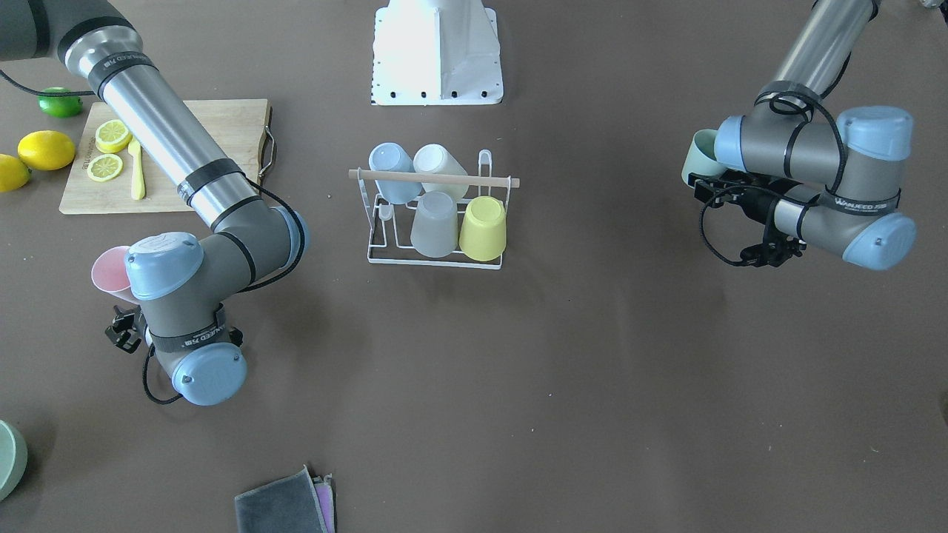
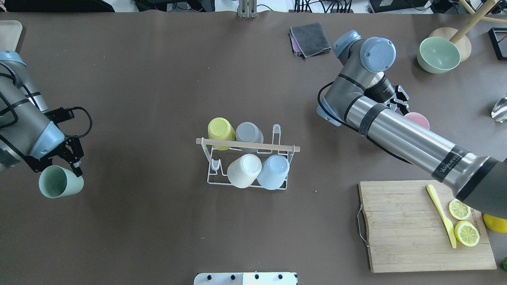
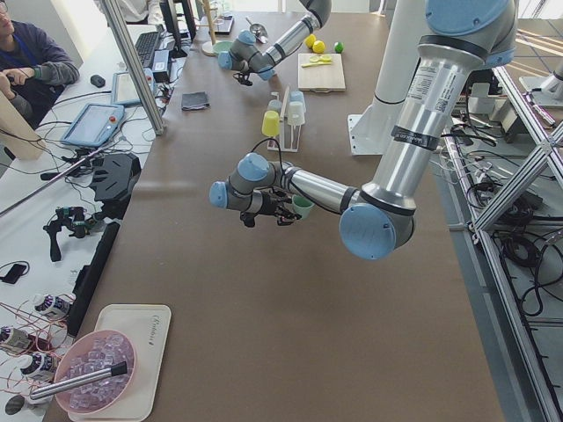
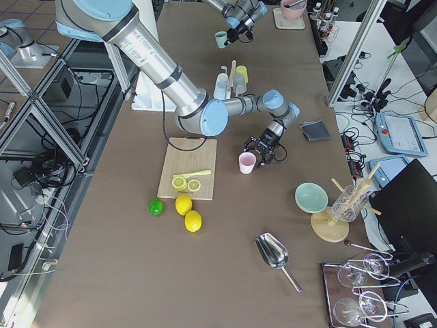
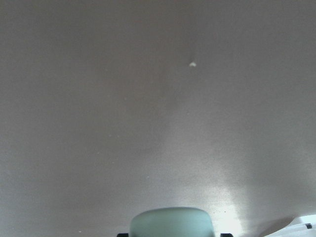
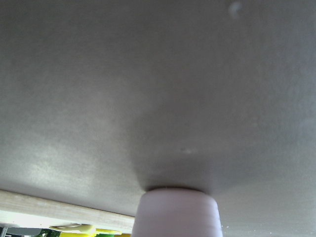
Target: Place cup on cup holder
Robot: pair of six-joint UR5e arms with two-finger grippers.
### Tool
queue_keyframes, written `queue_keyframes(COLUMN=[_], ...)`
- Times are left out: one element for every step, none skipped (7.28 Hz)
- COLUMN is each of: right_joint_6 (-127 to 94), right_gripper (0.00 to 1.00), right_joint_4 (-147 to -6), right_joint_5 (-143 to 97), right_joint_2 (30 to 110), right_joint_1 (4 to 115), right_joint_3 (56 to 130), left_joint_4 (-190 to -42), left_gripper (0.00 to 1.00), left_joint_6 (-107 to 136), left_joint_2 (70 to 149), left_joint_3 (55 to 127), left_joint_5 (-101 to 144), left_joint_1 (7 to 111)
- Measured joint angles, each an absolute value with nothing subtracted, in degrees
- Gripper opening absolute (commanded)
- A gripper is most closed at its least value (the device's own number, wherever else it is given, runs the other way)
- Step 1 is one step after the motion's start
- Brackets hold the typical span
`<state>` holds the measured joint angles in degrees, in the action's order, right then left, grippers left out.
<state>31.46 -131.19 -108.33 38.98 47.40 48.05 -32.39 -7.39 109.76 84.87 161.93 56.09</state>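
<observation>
The cup holder [image 2: 247, 145] is a white wire rack with a wooden rod, at the table's middle, also in the front view [image 1: 433, 178]. It carries a yellow, a grey, a white and a blue cup upside down. My left gripper [image 2: 75, 163] is shut around the body of a pale green cup [image 2: 60, 182], held tilted above the table far to the rack's left; the cup shows in the left wrist view [image 5: 170, 223]. My right gripper [image 2: 403, 103] is open around a pink cup [image 2: 418, 118], upright at table level right of the rack; the cup shows in the right wrist view [image 6: 177, 213].
A wooden cutting board [image 2: 400, 229] with lemon slices [image 2: 466, 232] and a yellow knife [image 2: 440, 213] lies near the pink cup. A green bowl [image 2: 437, 54] and folded cloths [image 2: 311, 38] sit at the far side. Whole lemons [image 1: 46, 149] and a lime [image 1: 59, 102] lie beside the board.
</observation>
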Motion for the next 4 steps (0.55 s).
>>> queue_keyframes(right_joint_6=[32.35, 33.18, 33.95, 34.55], right_gripper=[0.93, 0.93, 0.93, 0.93], right_joint_4=[-131.39, -131.89, -132.60, -133.38], right_joint_5=[-108.09, -108.01, -107.96, -107.94], right_joint_2=[38.99, 38.97, 38.92, 38.88], right_joint_1=[47.38, 47.38, 47.40, 47.37], right_joint_3=[47.80, 47.73, 47.81, 47.97], left_joint_4=[-32.37, -32.40, -32.58, -32.80], left_gripper=[0.47, 0.45, 0.39, 0.37], left_joint_6=[-7.37, -7.31, -7.32, -7.48], left_joint_2=[109.80, 109.90, 110.50, 111.59], left_joint_3=[85.78, 87.21, 88.46, 89.70], left_joint_5=[161.91, 161.90, 161.90, 161.97], left_joint_1=[58.70, 61.53, 64.38, 67.17])
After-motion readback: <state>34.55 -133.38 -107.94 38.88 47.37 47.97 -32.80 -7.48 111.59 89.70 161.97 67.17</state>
